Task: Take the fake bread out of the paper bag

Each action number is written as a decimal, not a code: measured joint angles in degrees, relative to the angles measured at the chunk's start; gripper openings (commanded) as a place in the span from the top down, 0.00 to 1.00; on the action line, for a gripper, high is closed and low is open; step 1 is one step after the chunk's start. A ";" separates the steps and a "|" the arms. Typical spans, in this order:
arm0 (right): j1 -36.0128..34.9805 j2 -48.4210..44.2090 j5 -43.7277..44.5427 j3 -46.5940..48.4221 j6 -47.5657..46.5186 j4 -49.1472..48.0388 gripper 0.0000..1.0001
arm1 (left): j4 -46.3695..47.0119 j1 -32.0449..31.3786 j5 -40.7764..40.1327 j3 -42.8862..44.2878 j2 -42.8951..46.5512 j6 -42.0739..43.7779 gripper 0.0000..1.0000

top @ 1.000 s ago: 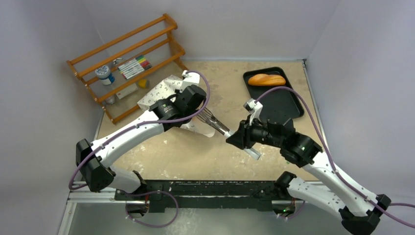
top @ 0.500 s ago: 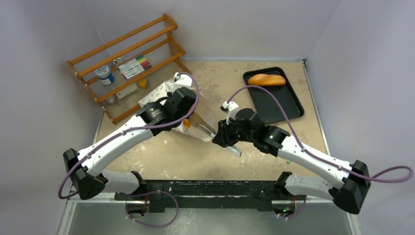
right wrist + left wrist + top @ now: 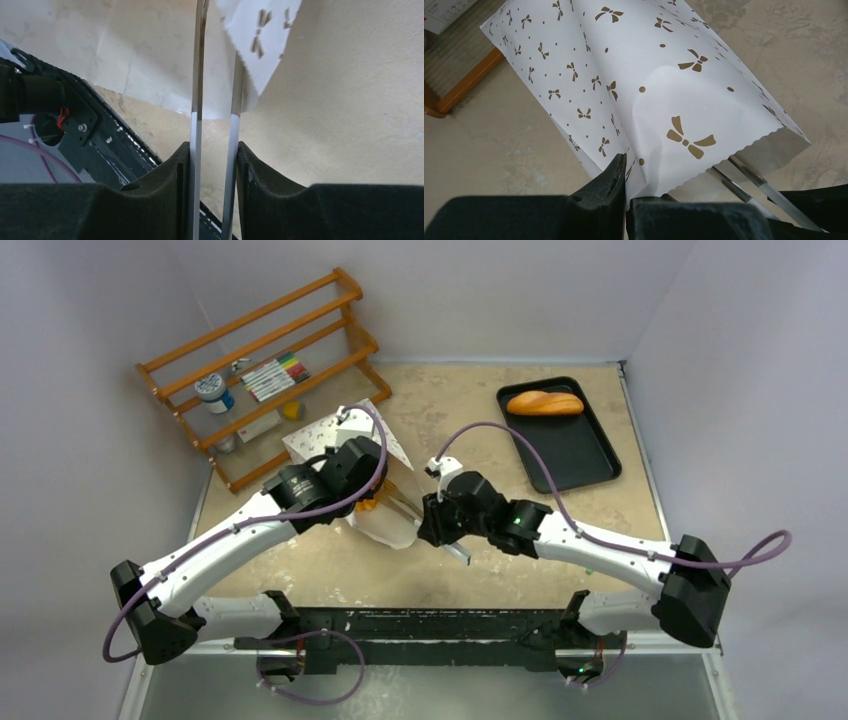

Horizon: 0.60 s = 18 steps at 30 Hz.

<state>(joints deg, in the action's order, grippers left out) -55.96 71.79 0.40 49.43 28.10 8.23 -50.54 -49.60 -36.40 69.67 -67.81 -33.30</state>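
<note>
Tongs [image 3: 198, 75] are the working tool here. They are clamped between the fingers of the right gripper [image 3: 214, 150], with their two metal blades a narrow gap apart and reaching forward into the mouth of the paper bag [image 3: 664, 85]. The left gripper [image 3: 626, 165] is pinched tight on the bag's scalloped lip and holds the upper sheet lifted, so the mouth gapes toward the right arm.

To do this step well, I judge that the left pinch should hold the lip high and steady while the blades slide in low. The blades should be spread enough to straddle the bread and squeeze gently only once they are on either side of it. Squeezing too soon would catch paper, and a fast pull could drag the bag out of the pinch or tear its edge.

From above, an orange patch shows inside the mouth, just under the left gripper. I take it for the fake bread [image 3: 368, 505]. It lies near the left gripper, about where the blades end. Neither wrist view shows it, so I cannot tell whether the tips touch it. Farther out, another loaf [image 3: 545, 402] lies on the black tray [image 3: 575, 455], well apart from both arms.
</note>
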 measured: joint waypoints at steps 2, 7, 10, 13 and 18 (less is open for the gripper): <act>-1.42 1.42 0.81 0.04 0.46 -0.44 0.64 | 0.15 -0.04 0.31 -0.07 0.00 -0.28 1.00; -3.54 2.34 2.69 0.28 1.27 -1.38 0.64 | 0.46 -0.07 1.05 -0.09 -0.17 -0.61 1.00; -3.76 2.40 3.30 1.42 1.49 -1.44 0.64 | 0.98 -0.28 1.55 -0.09 -0.59 -0.61 1.00; -3.76 3.10 3.58 2.80 1.53 -2.08 0.63 | 1.60 -0.50 2.01 -0.09 -1.09 -0.63 1.00; -3.76 6.38 3.63 4.61 1.79 -2.32 0.62 | 2.25 -1.09 2.38 -0.09 -1.62 -0.63 1.00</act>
<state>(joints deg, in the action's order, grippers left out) -59.72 78.17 4.03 54.04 29.89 5.91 -48.29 -50.70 -34.02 69.58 -69.43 -33.93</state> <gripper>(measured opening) 0.376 0.005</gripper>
